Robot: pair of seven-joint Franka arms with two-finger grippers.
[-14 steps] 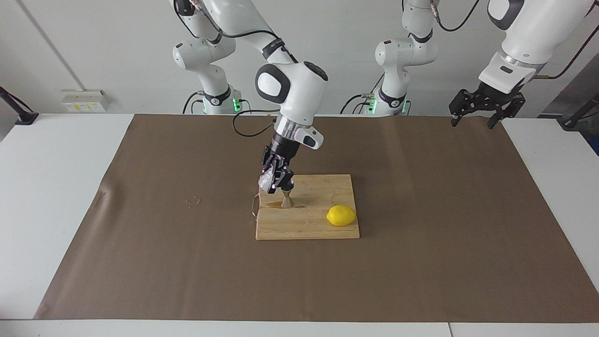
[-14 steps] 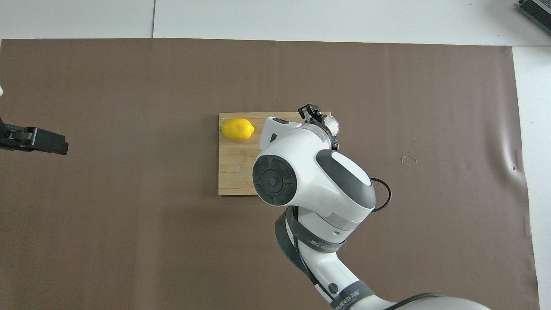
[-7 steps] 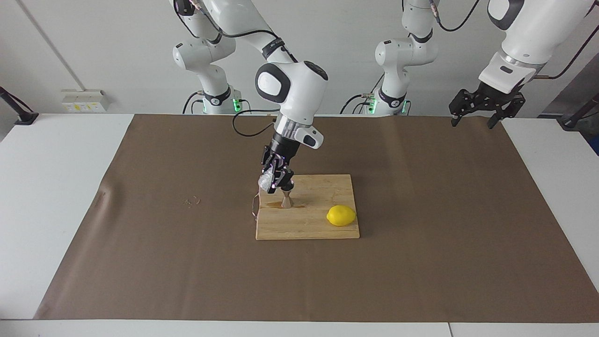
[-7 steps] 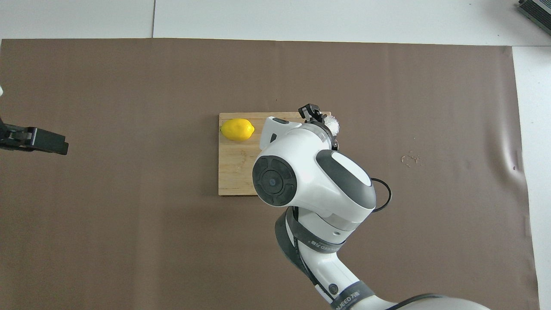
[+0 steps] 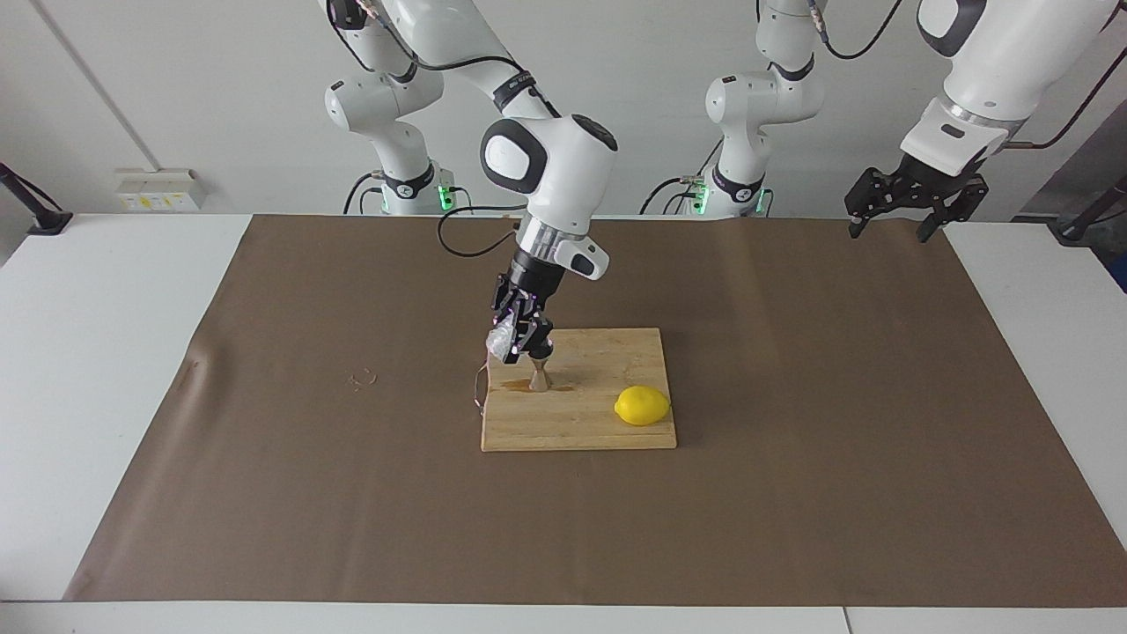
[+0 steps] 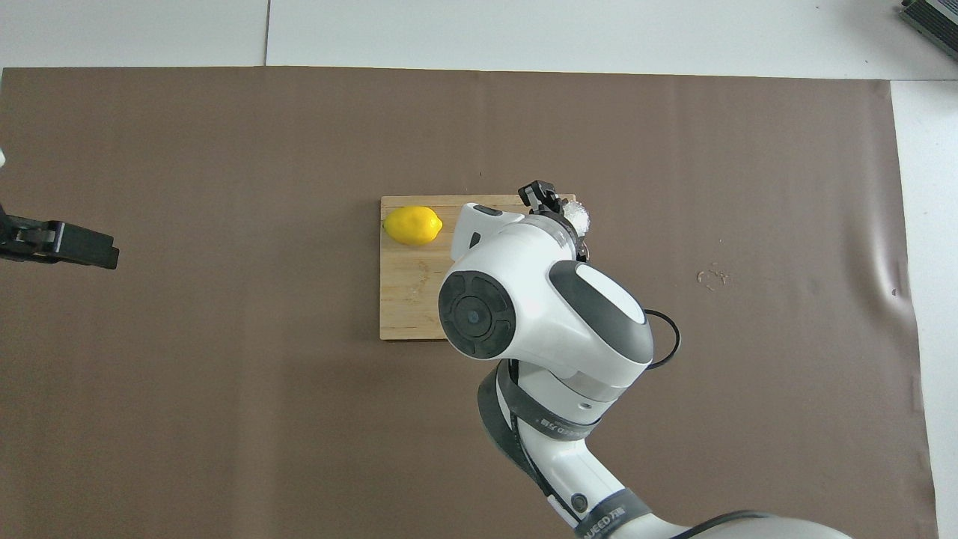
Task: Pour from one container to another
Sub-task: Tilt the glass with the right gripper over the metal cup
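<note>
cup (image 5: 502, 342): centre frame, tilted, clamped in right gripper (image 5: 519, 339)
jigger (image 5: 539, 373): upright on board (image 5: 607, 423), just below cup's lip
left gripper (image 5: 896, 211): upper right, waiting, fingers apart

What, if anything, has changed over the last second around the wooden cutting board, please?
Nothing has visibly changed. The right gripper still holds the clear crinkled cup tipped just above the small steel hourglass jigger on the wooden cutting board. The yellow lemon has not moved, and the left gripper still waits, open, over the left arm's end of the table.
</note>
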